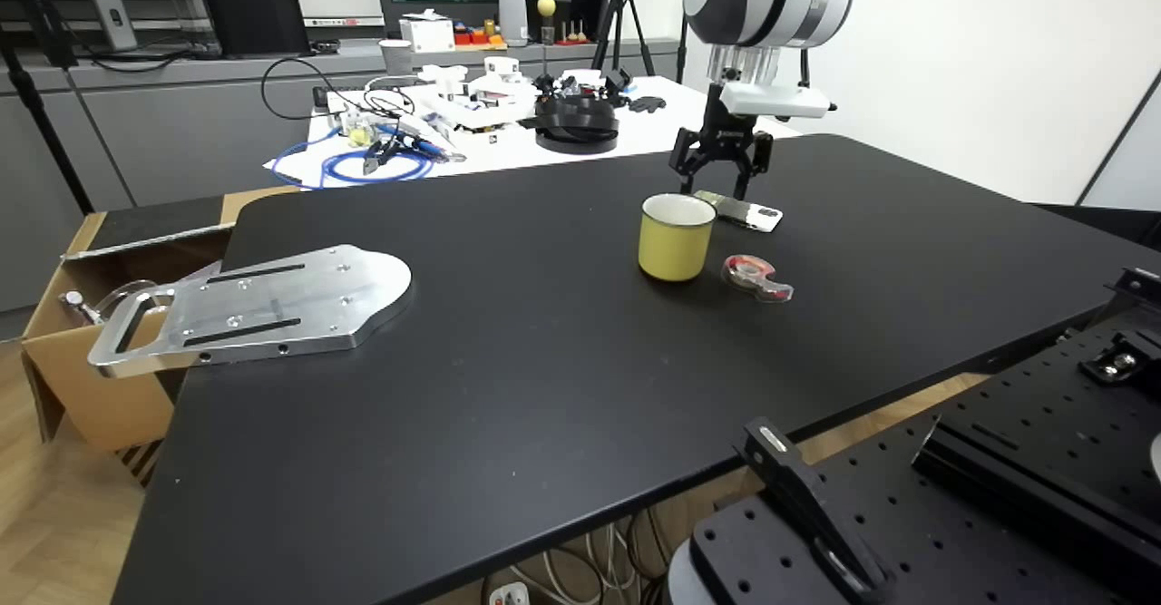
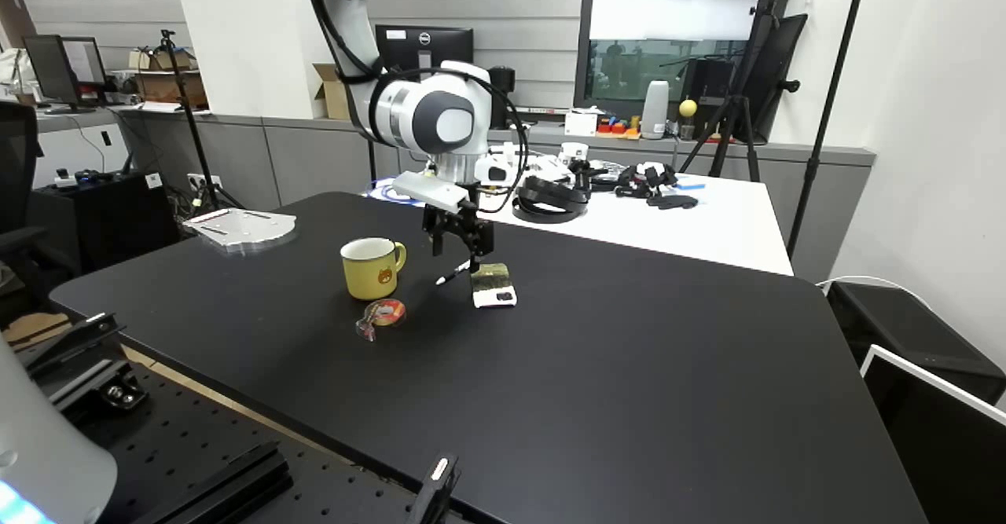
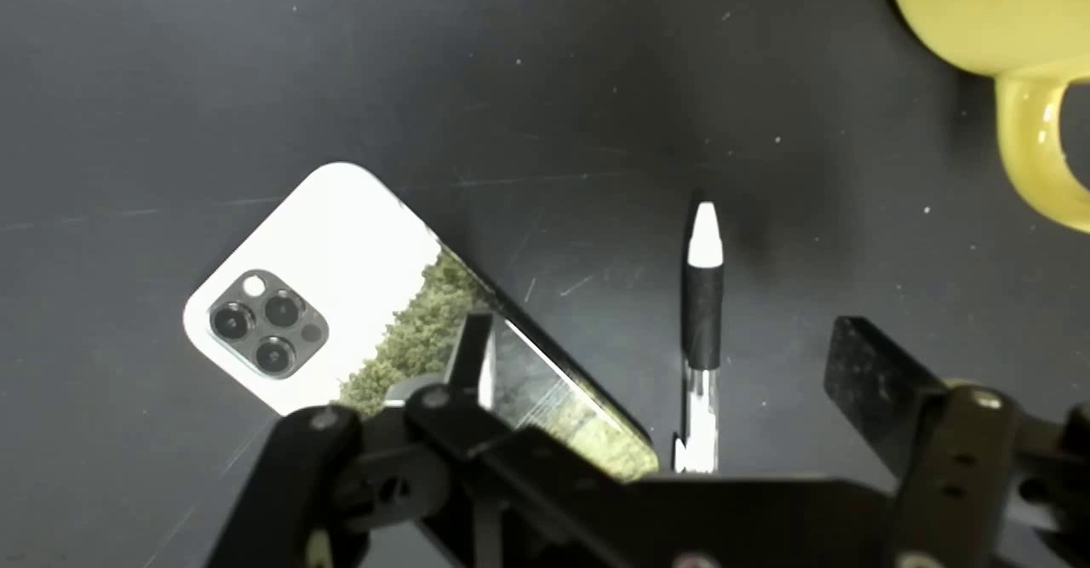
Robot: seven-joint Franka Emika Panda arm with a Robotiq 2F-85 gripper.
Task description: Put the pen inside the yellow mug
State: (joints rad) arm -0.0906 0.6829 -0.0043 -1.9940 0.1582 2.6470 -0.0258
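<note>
A black table [image 1: 544,405] with rounded corners carries an upright yellow mug [image 1: 674,247], a clear tape dispenser [image 1: 758,278] just beside it, a ballpoint pen [image 3: 704,317] near a face-down smartphone [image 3: 392,304], and a metal plate [image 1: 281,301] overhanging one edge.

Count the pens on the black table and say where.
1: the pen lies between the phone and the yellow mug, flanked by the open jaws in the wrist view. The metal plate could hide others.
</note>
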